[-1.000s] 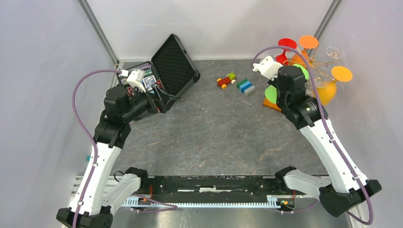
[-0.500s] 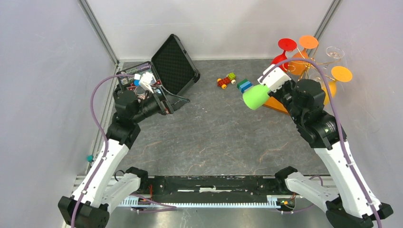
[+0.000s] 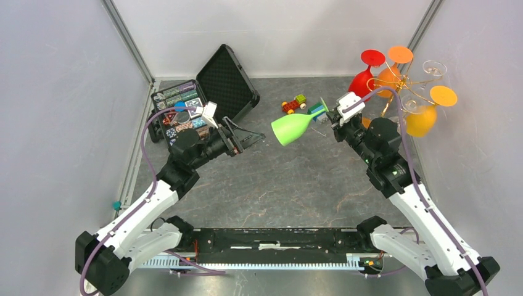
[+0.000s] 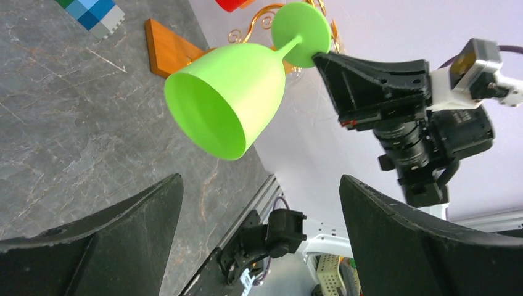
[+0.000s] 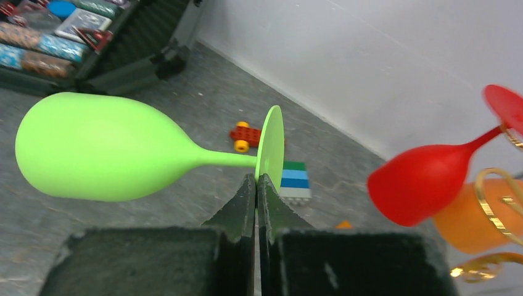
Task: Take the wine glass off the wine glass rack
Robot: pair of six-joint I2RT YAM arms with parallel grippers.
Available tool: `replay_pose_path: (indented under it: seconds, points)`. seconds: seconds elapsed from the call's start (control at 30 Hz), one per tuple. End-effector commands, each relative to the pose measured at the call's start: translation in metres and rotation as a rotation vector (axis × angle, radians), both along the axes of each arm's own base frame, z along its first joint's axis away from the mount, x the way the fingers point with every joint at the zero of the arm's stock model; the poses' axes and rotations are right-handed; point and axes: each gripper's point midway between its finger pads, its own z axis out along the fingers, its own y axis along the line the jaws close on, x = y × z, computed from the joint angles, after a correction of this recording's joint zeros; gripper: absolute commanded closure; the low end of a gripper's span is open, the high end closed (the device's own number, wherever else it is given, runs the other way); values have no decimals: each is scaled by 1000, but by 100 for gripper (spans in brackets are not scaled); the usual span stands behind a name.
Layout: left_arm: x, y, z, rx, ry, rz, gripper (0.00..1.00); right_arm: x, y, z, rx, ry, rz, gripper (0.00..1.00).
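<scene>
My right gripper (image 3: 327,116) is shut on the round foot of a green wine glass (image 3: 295,126) and holds it sideways in the air over the table, bowl pointing left. In the right wrist view the fingertips (image 5: 256,179) pinch the foot's edge, the green glass (image 5: 105,148) stretching left. The gold wire rack (image 3: 410,83) stands at the back right and carries red (image 3: 362,79), orange and clear glasses. My left gripper (image 3: 247,137) is open and empty, pointing at the glass's mouth; the left wrist view shows the green glass (image 4: 228,102) ahead of it.
An open black case (image 3: 213,92) with coloured items stands at the back left. A small toy car (image 3: 294,103) and a block of green and blue bricks (image 3: 317,111) lie at the back middle, under the held glass. The rack's wooden base (image 4: 172,52) shows behind.
My right gripper has carried the green glass off the rack and leftward to mid-table. My left arm has swung right from the case toward the glass.
</scene>
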Motion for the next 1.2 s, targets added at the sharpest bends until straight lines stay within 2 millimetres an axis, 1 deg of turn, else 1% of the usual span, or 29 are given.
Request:
replay_pose_path:
  seconds: [0.0, 0.13, 0.27, 0.47, 0.57, 0.67, 0.77, 0.8, 0.9, 1.07, 1.1, 1.17]
  points:
    - [13, 2, 20, -110, 1, 83, 0, -3, 20, 35, 295, -89, 60, 100]
    - [18, 1, 18, -140, 44, 100, 8, -1, 26, 20, 372, -56, 70, 100]
    - [20, -3, 21, -147, 51, 95, 17, 0, 29, 12, 410, -48, 79, 100]
    - [30, -11, 8, -183, 154, 100, 29, 2, 38, 0, 444, -18, 107, 100]
    - [30, -15, 15, -235, 151, 80, 34, 5, 40, -6, 439, -5, 102, 100]
    - [30, -16, 19, -234, 140, 70, 39, 7, 41, -12, 440, 10, 98, 100]
    - [31, -20, 19, -228, 140, 58, 47, 9, 43, -19, 448, 27, 101, 100]
    - [31, -21, 18, -225, 143, 55, 51, 9, 45, -21, 449, 34, 104, 100]
    - [32, -24, 16, -217, 148, 44, 61, 10, 47, -27, 454, 54, 103, 100]
    - [32, -30, 17, -196, 129, 14, 71, 11, 52, -37, 456, 88, 116, 100]
    - [32, -31, 17, -190, 127, 9, 75, 10, 54, -39, 455, 98, 124, 100]
    - [31, -32, 17, -169, 113, -2, 91, 10, 54, -43, 448, 113, 123, 100]
